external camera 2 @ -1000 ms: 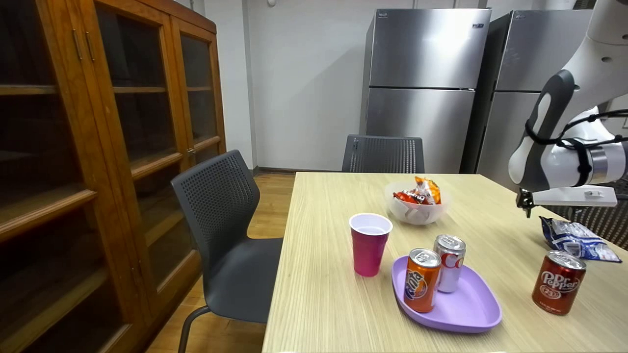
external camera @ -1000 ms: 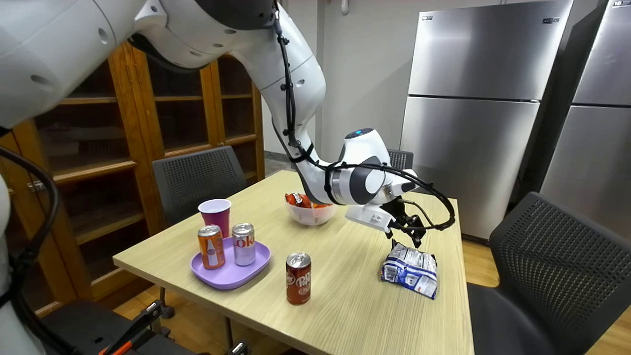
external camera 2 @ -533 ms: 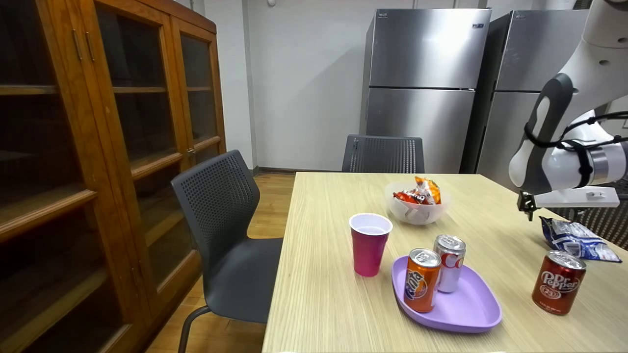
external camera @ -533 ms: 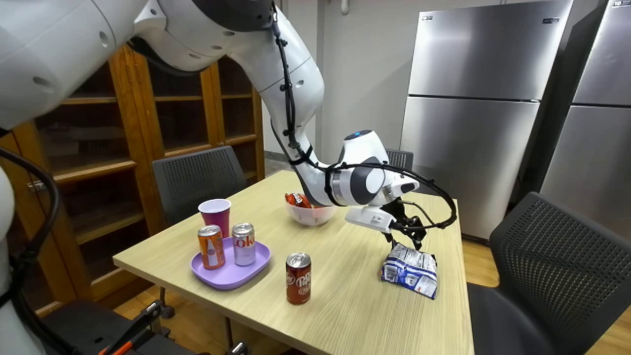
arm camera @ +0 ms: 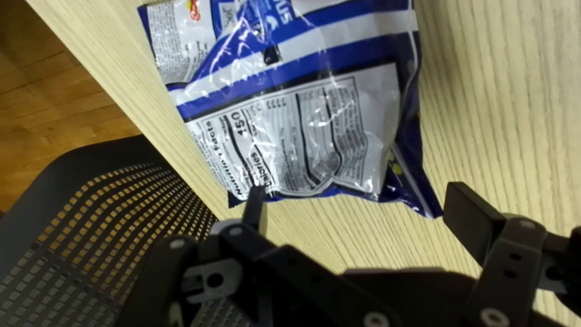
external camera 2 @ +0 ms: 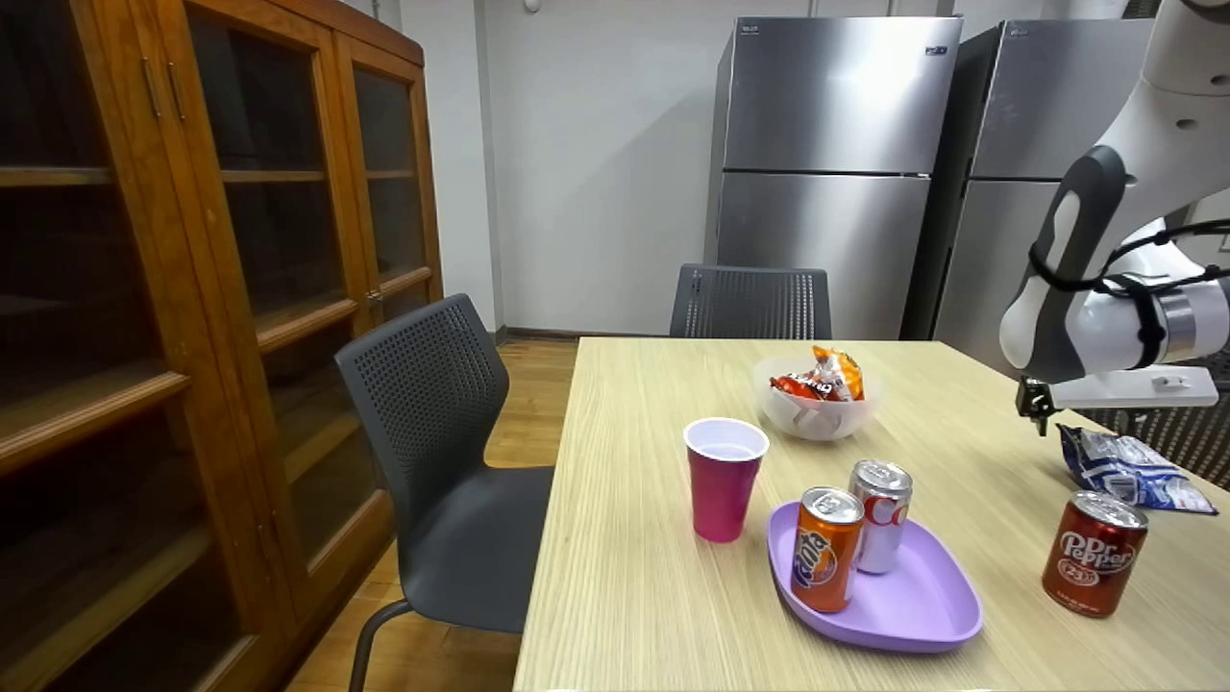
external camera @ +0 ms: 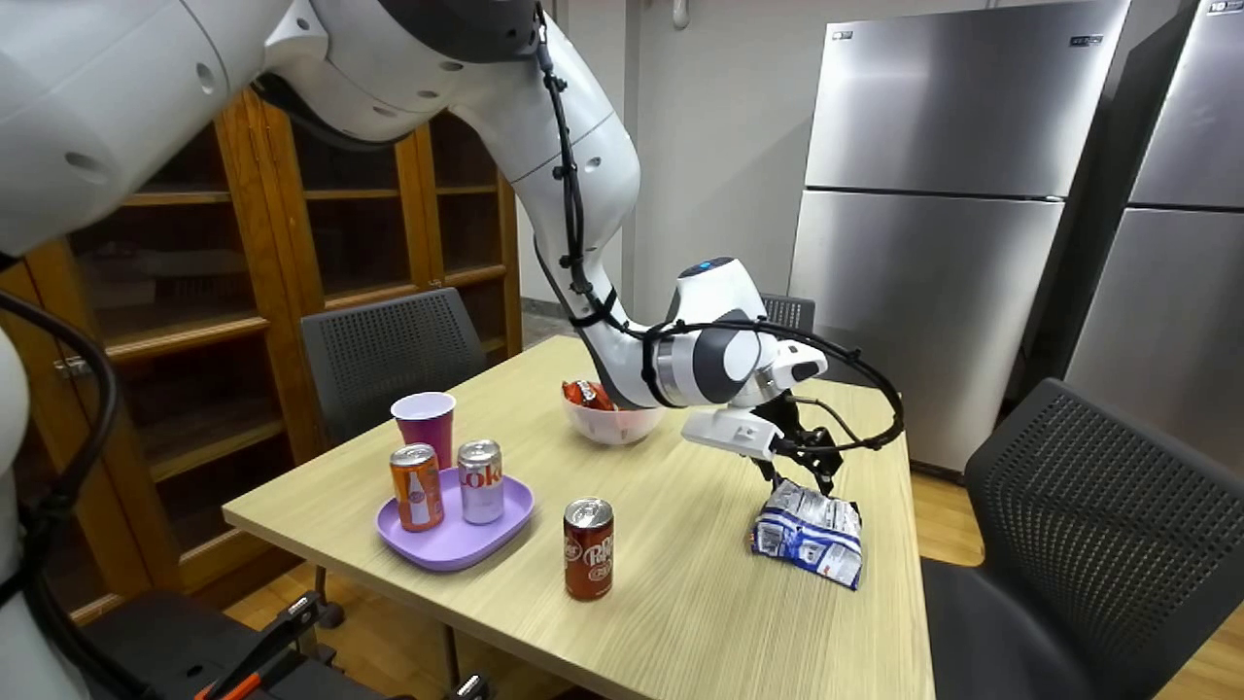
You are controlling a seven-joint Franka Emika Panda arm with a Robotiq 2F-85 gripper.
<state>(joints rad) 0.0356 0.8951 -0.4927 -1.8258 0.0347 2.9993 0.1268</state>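
- Hovering at one end of the bag (arm camera: 290, 127), my gripper (arm camera: 356, 199) has its fingers (arm camera: 474, 215) wide apart, with nothing clamped between them.
- The bag lies crumpled on the table (external camera: 680, 554), close to the edge by the chair (external camera: 1098, 486) and well apart from the Dr Pepper can (external camera: 588, 549).
- In the wrist view its end spans nearly the whole gap: one corner shows just beside one fingertip, the opposite corner meets the outline of the other. Whether either touches, I cannot tell.
- For a sound grip from here, I judge it best to centre the gap on the bag, so that neither fingertip lands on a corner and shoves it.
- I want to be far enough over its body, and low enough, to catch more than a loose flap.
- A slow squeeze suits this shiny film, which probably bunches; a hard pinch may crush the contents, which I cannot see.
- Any push should go away from the edge.
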